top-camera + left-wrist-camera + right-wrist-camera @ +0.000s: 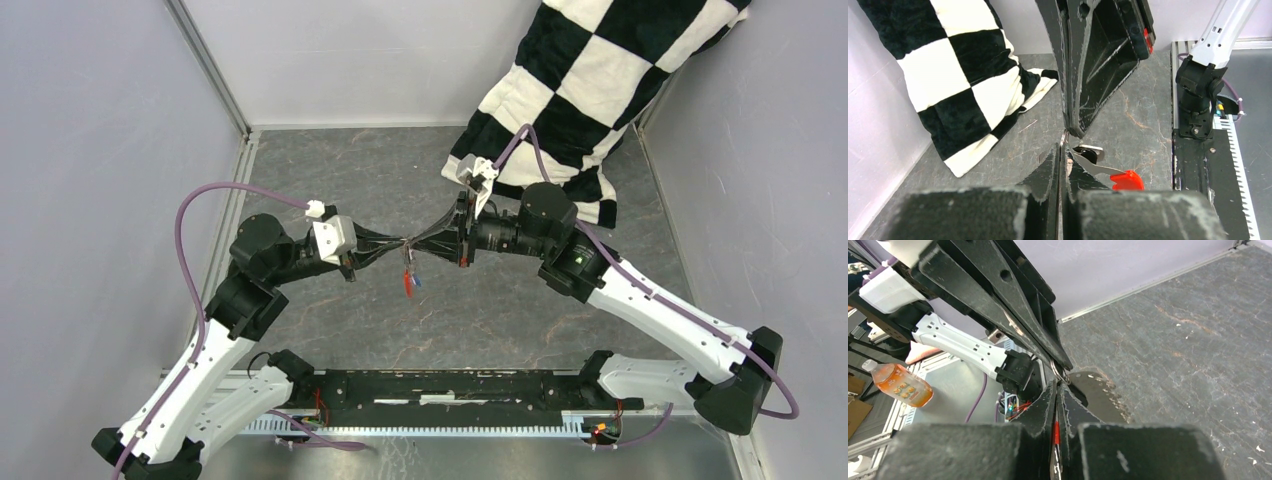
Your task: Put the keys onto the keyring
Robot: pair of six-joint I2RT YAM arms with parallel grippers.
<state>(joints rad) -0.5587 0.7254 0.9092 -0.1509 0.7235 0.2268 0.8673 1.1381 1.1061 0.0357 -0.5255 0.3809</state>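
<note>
My two grippers meet tip to tip above the middle of the table. My left gripper [399,243] is shut on the thin grey keyring [1064,138]. My right gripper [420,243] is shut on the same ring [1058,371] from the other side. The red tag [407,284] and the blue-headed key [416,281] hang just below the tips. In the left wrist view the black-headed key [1087,153] and the red tag [1127,180] hang to the right of my shut fingers [1050,165]. In the right wrist view a red sliver [1056,432] shows between the shut fingers.
A black-and-white checked cushion [590,90] leans in the back right corner, just behind the right arm. Grey walls close the table on the left, back and right. A black rail [450,385] runs along the near edge. An orange bottle [898,385] stands off the table.
</note>
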